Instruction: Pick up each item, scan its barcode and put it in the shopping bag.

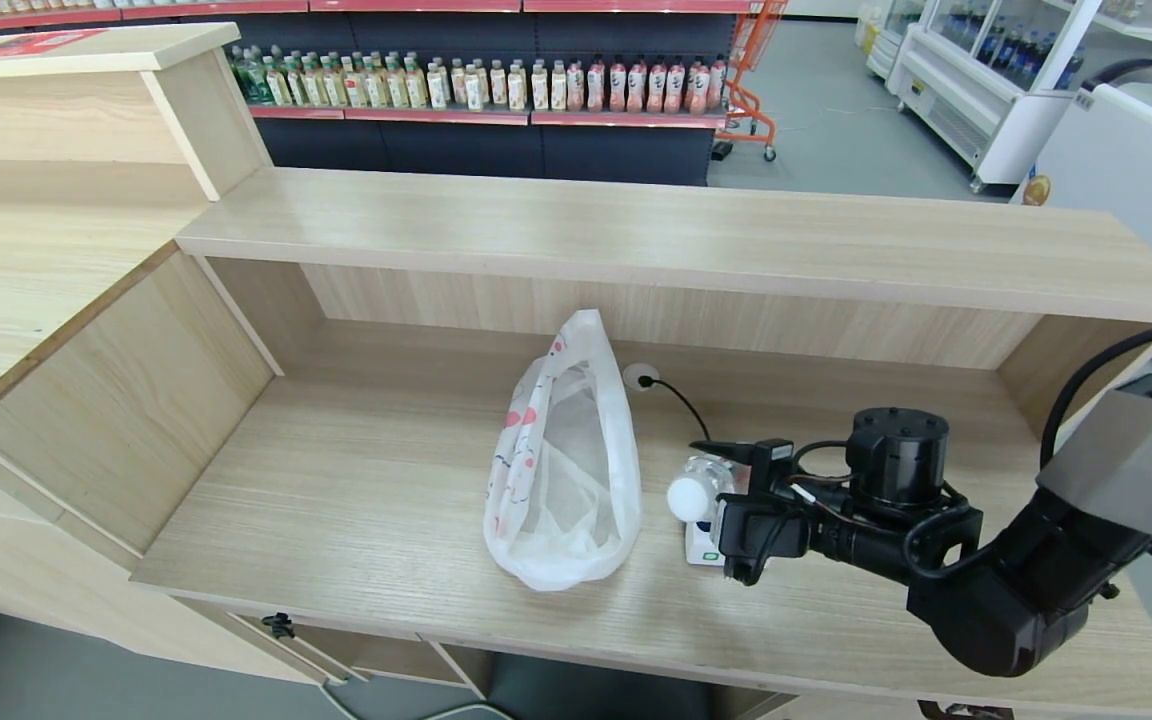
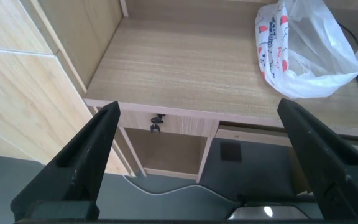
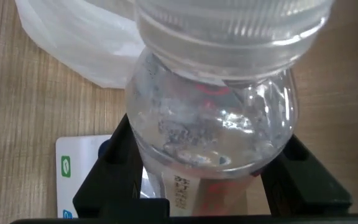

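Note:
A clear plastic bottle point(image 1: 698, 484) with a white cap point(image 1: 686, 497) is held just right of the shopping bag point(image 1: 561, 470), low over the counter. My right gripper point(image 1: 731, 492) is shut on it. In the right wrist view the black fingers point(image 3: 114, 168) press both sides of the bottle point(image 3: 210, 124) below its cap. Under the bottle lies a white scanner point(image 1: 704, 547) with a green mark. The white shopping bag with red print stands open in the middle of the counter. My left gripper point(image 2: 197, 162) hangs open and holds nothing, in front of and above the counter's front edge, well left of the bag point(image 2: 300, 50).
A black cable point(image 1: 681, 400) runs from a grommet point(image 1: 640, 377) in the counter to the scanner. A raised wooden ledge point(image 1: 696, 240) closes the back and side walls close both ends. A drawer lock point(image 2: 156, 122) sits under the counter's front edge.

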You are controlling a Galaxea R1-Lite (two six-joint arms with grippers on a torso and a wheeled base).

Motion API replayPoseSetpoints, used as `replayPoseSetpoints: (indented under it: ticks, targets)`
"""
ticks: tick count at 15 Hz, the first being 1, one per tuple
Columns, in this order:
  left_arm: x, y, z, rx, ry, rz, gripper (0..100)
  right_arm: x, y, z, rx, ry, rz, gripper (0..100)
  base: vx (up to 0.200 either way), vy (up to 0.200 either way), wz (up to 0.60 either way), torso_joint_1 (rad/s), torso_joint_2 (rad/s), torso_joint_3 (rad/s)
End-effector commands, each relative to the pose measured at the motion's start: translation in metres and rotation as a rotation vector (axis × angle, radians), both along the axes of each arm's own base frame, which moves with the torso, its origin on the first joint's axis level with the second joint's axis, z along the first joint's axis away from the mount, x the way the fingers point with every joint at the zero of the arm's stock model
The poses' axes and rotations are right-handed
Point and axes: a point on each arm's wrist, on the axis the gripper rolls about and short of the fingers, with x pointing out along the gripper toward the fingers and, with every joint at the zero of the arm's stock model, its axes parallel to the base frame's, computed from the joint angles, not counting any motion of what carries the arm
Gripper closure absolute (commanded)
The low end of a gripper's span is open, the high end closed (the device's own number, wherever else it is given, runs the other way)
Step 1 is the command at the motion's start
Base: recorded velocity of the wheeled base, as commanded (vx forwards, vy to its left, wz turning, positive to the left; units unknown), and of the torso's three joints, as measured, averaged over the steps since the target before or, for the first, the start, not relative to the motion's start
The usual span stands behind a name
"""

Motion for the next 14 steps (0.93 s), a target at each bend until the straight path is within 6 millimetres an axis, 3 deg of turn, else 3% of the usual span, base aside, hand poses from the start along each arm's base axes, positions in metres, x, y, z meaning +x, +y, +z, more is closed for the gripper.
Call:
replayPoseSetpoints:
  ticks: [1, 4, 5, 6, 9, 11, 14]
  targets:
    - [0.000, 0.000, 0.000, 0.000, 0.000, 0.000, 0, -0.001, 0.004, 0.004, 0.013, -0.011, 0.013, 100, 0.000, 0.000, 0.00, 0.000, 0.00, 0.000]
    - [0.000, 0.000, 0.000, 0.000, 0.000, 0.000, 0, -0.003, 0.024, 0.040, 0.130, -0.061, 0.045, 100, 0.000, 0.000, 0.00, 0.000, 0.00, 0.000]
    - [0.000, 0.000, 0.000, 0.000, 0.000, 0.000, 0, -0.006, 0.033, 0.065, 0.216, -0.076, 0.037, 100, 0.000, 0.000, 0.00, 0.000, 0.00, 0.000]
    - [0.000, 0.000, 0.000, 0.000, 0.000, 0.000, 0, -0.010, 0.038, 0.076, 0.265, -0.064, 0.028, 100, 0.000, 0.000, 0.00, 0.000, 0.00, 0.000]
    - [0.000, 0.000, 0.000, 0.000, 0.000, 0.000, 0, -0.026, 0.045, 0.116, 0.514, 0.063, -0.137, 100, 0.000, 0.000, 0.00, 0.000, 0.00, 0.000]
    - [0.000, 0.000, 0.000, 0.000, 0.000, 0.000, 0, -0.026, 0.047, 0.138, 0.694, 0.183, -0.246, 100, 0.000, 0.000, 0.00, 0.000, 0.00, 0.000]
    - [0.000, 0.000, 0.000, -0.001, 0.000, -0.001, 0, -0.025, 0.048, 0.145, 0.838, 0.354, -0.303, 100, 0.000, 0.000, 0.00, 0.000, 0.00, 0.000]
